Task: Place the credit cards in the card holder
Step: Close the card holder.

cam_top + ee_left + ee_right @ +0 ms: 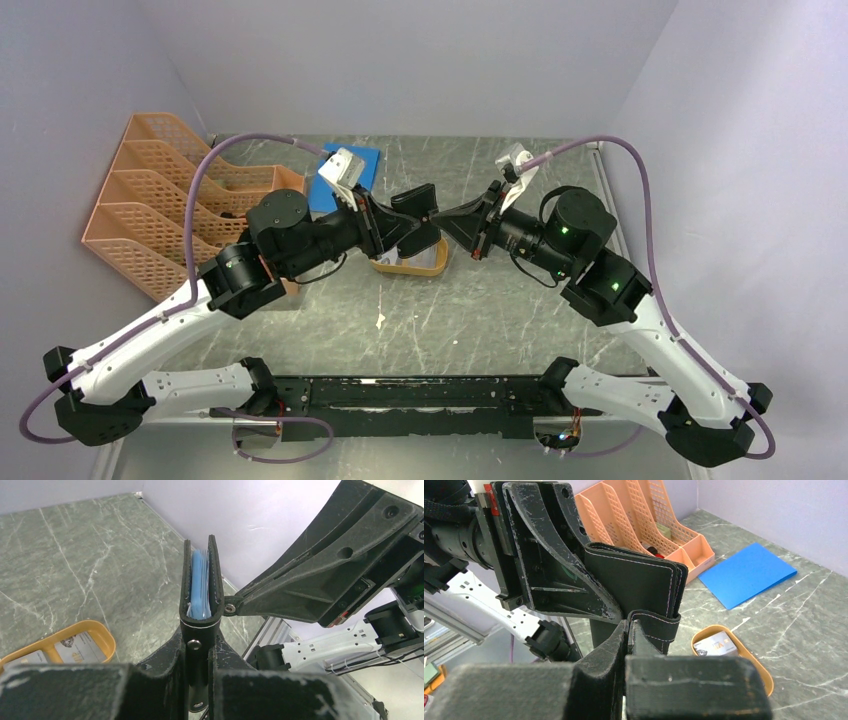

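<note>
While both arms hold it in the air, the card holder [216, 570] stands upright over the middle of the table [450, 320], fold at the left, covers nearly shut, blue-clear pockets showing between them. Left gripper [199, 650] is clamped on the holder's left edge, one finger on each cover. Right gripper [630, 630] comes in from the right, fingers pressed together on the holder's black strap [659, 627]; in the left wrist view its tip sits at the snap on the holder's right side. Credit cards [80, 647] lie flat in the orange dish [107, 635], on the table right below the holder, none in the grippers. Number of cards hard to tell, at least two. Blue sheet [746, 572] lies flat at the far side, left of centre, partly hidden by the left arm from above. Orange file rack [150, 200] stands at the far left, touching the left wall.
</note>
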